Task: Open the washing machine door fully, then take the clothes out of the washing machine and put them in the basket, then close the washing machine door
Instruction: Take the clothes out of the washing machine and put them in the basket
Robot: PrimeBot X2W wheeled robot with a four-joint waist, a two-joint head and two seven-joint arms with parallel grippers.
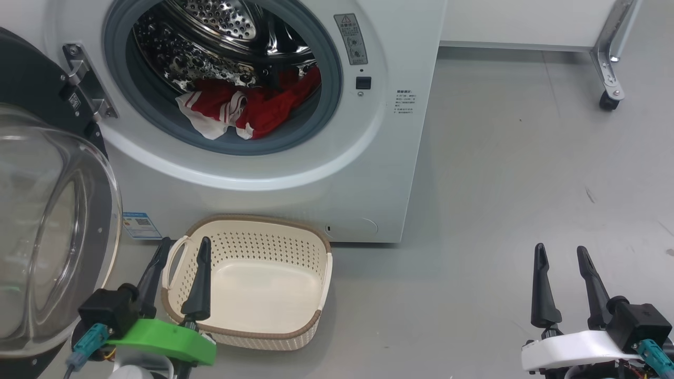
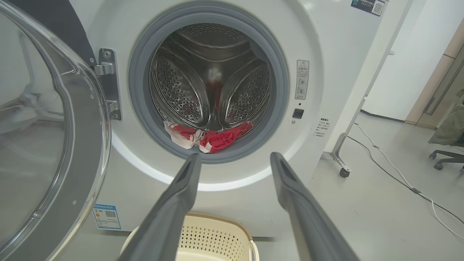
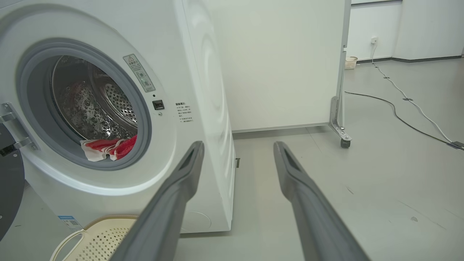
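When reaching for the clothes [image 1: 247, 108], expect soft, light, floppy fabric. Nothing fragile, but liable to trail and catch on the grey seal [image 1: 329, 89]. Probably best pinched at the bunched red fold near the front lip, not the loose white edge. Red with white stripes and trim, heaped at 6 o'clock in the drum [image 1: 210, 31] of the washing machine [image 1: 368, 173], spilling onto the seal. Over at 8 o'clock, door [image 1: 52, 237] swung wide. Down at 6 o'clock under the opening, basket [image 1: 263, 218] waiting on the floor [image 1: 500, 184]. Both spread apart and holding nothing: left claw [image 1: 184, 242], right claw [image 1: 561, 248].
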